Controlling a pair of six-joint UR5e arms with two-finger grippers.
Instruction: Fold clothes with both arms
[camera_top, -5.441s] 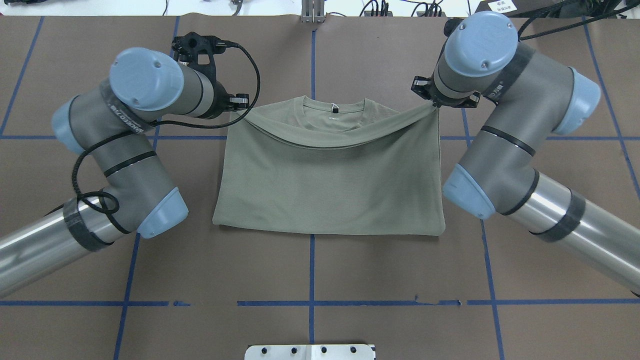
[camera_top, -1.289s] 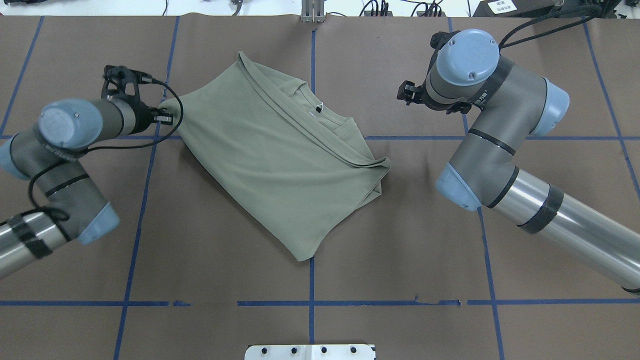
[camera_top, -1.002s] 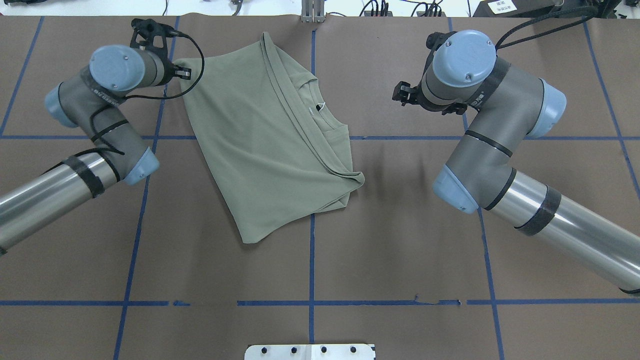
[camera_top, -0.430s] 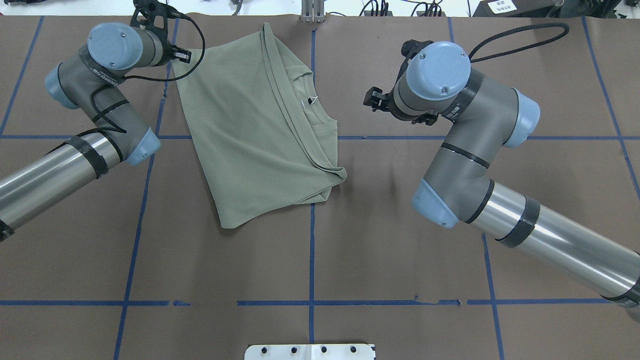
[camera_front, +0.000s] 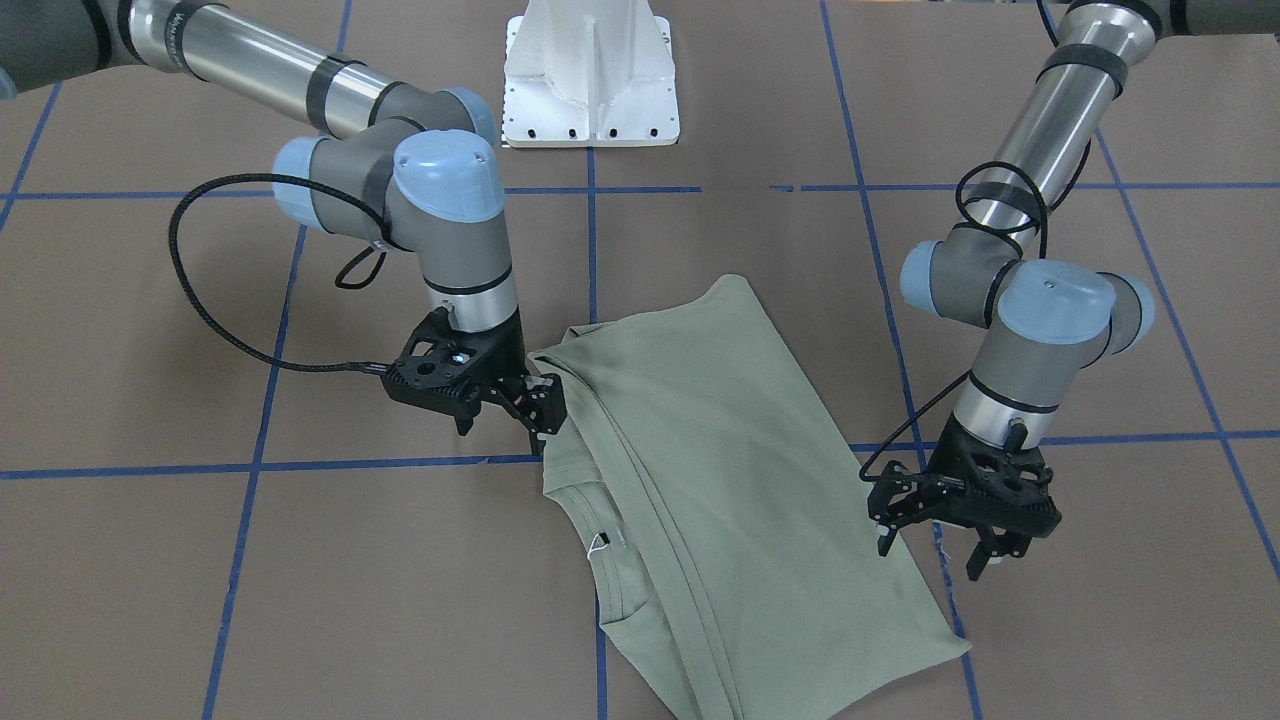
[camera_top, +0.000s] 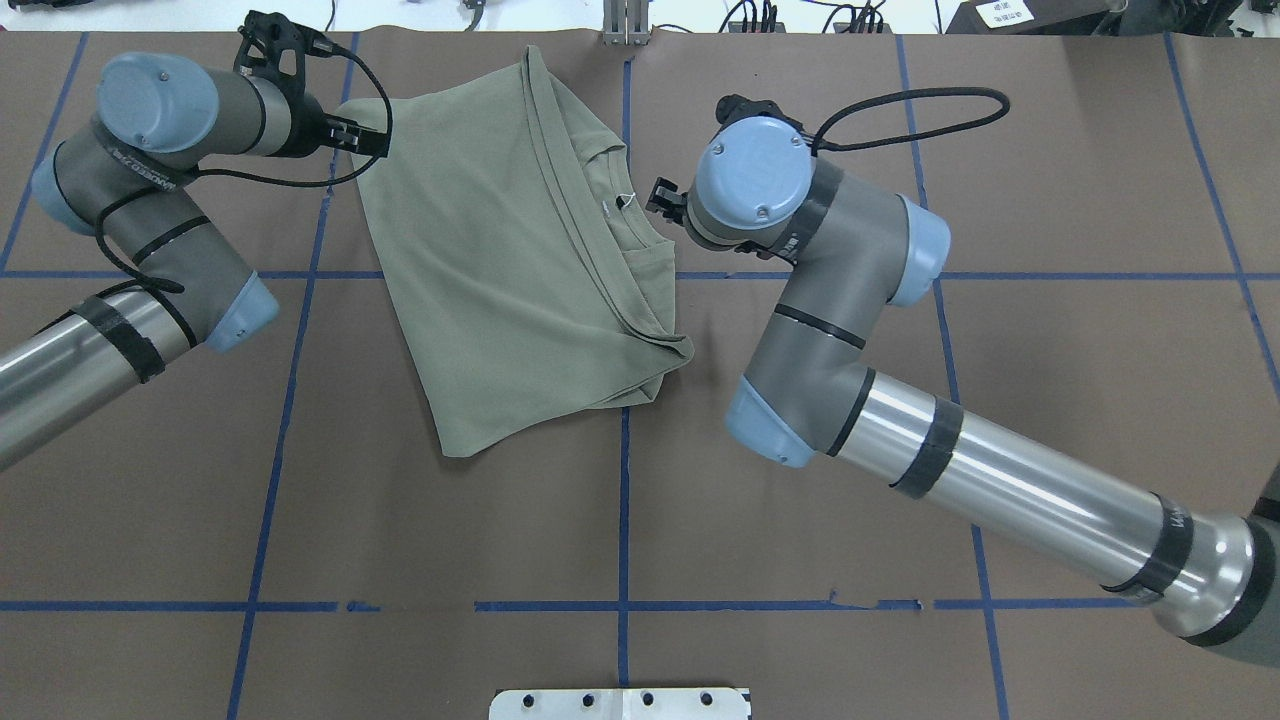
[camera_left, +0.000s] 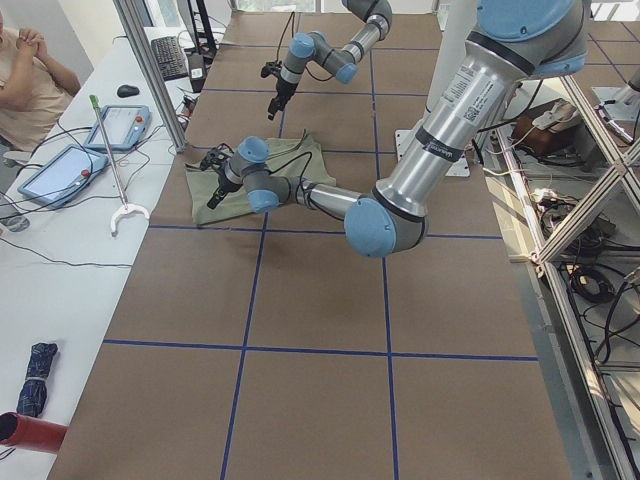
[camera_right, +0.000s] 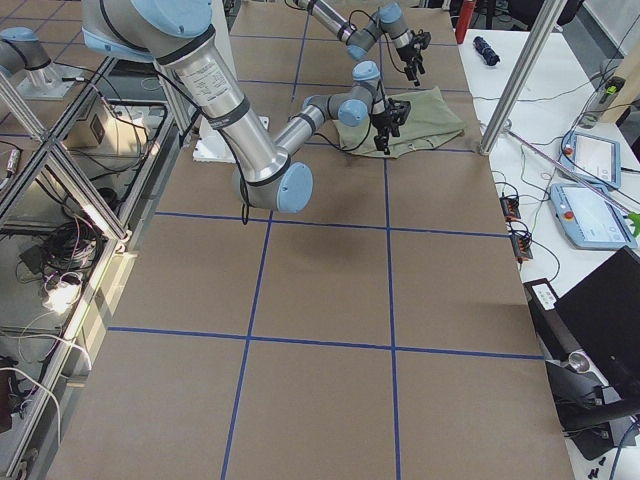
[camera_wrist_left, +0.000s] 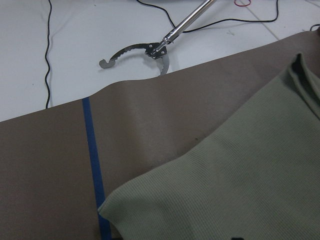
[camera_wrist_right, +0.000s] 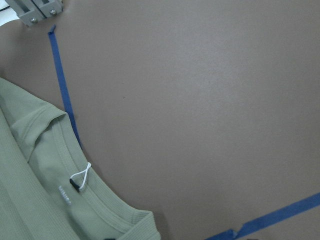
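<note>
**Letting go on the left, closing in on the right**

My left pincer (camera_front: 930, 553) hangs spread above the outer corner of the sage-green knit shirt (camera_front: 720, 470); a moment ago it gripped that corner. The shirt lies flat, half-folded and askew on the brown, blue-taped desk (camera_front: 200, 560). My right pincer (camera_front: 505, 425), apparently spread too, has swung in beside the collar end. I judge a regrip for the next fold.

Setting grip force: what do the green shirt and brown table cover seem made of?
Shirt: soft matte knit fabric, fine ribbed texture showing close up. Table cover: matte brown paper or thin sheet, probably; its edge lies wavy over the white tabletop.
</note>
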